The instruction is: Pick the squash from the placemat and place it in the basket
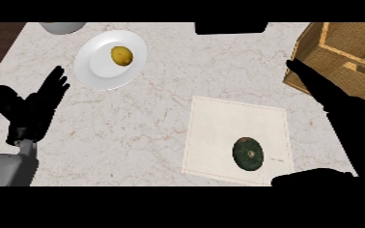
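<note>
A dark green round squash (248, 153) lies on the lower right part of a cream placemat (221, 125). The wicker basket (333, 53) stands at the right edge, above the placemat. My right hand (331, 101) hangs open just right of the placemat, fingers stretched up toward the basket's near corner and thumb (306, 178) spread below the squash; it does not touch the squash. Open as well, my left hand (35, 108) rests at the left edge, fingers up.
A white plate (100, 72) holding a yellow lemon (121, 55) sits at the upper left. A grey bowl (63, 27) shows at the top left edge, and a black object (231, 27) at the top middle.
</note>
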`<state>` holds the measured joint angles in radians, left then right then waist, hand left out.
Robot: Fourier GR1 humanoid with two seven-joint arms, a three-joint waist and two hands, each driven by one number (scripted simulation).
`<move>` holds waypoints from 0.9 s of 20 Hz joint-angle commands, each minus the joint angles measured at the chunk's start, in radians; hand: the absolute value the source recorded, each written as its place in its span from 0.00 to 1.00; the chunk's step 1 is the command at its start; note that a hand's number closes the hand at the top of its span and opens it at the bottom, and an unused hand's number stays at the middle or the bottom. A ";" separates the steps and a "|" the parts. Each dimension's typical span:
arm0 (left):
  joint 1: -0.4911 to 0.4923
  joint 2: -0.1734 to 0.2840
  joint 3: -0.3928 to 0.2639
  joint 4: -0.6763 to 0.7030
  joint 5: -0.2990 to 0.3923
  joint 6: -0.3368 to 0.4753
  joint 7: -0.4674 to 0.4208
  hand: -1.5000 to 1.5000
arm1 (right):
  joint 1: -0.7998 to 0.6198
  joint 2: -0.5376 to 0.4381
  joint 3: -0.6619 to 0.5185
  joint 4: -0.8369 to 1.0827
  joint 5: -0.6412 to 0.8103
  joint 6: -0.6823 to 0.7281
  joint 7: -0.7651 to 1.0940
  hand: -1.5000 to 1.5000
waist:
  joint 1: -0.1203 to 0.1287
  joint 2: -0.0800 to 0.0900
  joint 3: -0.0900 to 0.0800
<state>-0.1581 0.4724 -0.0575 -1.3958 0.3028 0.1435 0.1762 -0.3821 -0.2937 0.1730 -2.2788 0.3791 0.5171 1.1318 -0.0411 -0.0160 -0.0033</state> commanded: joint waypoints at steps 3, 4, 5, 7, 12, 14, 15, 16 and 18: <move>-0.014 -0.012 -0.005 -0.023 -0.013 -0.009 0.019 0.50 | 0.104 -0.037 -0.056 -0.248 -0.067 0.062 0.248 0.00 | 0.020 0.008 0.002; 0.032 -0.003 0.013 -0.005 -0.008 -0.034 -0.038 0.50 | 0.181 -0.040 -0.060 -0.301 -0.070 0.052 0.225 0.00 | 0.017 0.007 0.002; -0.001 -0.008 0.013 0.004 -0.006 -0.039 -0.011 0.50 | 0.185 -0.048 -0.077 -0.301 -0.093 0.060 0.217 0.00 | 0.020 0.010 0.002; 0.048 -0.036 -0.002 -0.041 -0.029 -0.012 -0.023 0.50 | 0.242 -0.041 -0.083 -0.340 -0.094 0.043 0.183 0.00 | 0.027 0.009 0.003; -0.013 -0.062 0.001 0.013 -0.060 0.001 -0.023 0.50 | 0.420 -0.035 -0.051 -0.244 0.098 -0.053 -0.138 0.00 | 0.023 0.013 0.005; -0.033 -0.034 0.021 0.021 -0.042 -0.022 0.012 0.50 | 0.429 -0.012 0.017 -0.226 0.184 -0.092 -0.148 0.00 | 0.024 0.012 0.004; 0.006 -0.027 0.019 -0.020 -0.033 -0.038 0.013 0.50 | 0.405 -0.031 -0.047 -0.207 0.144 -0.094 -0.168 0.00 | 0.031 0.011 0.004; -0.008 -0.036 0.019 0.033 -0.035 -0.054 -0.019 0.50 | 0.430 0.009 0.037 -0.145 0.240 -0.153 -0.229 0.00 | 0.029 0.014 0.004; 0.032 -0.074 -0.005 0.005 -0.064 -0.022 -0.050 0.50 | 0.421 -0.011 0.013 -0.102 0.251 -0.189 -0.290 0.00 | 0.036 0.013 0.004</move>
<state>-0.1679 0.4309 -0.0431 -1.3782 0.2617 0.1108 0.1626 -0.0084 -0.3174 0.1511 -2.3511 0.4069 0.4151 0.9082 -0.0137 -0.0036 0.0007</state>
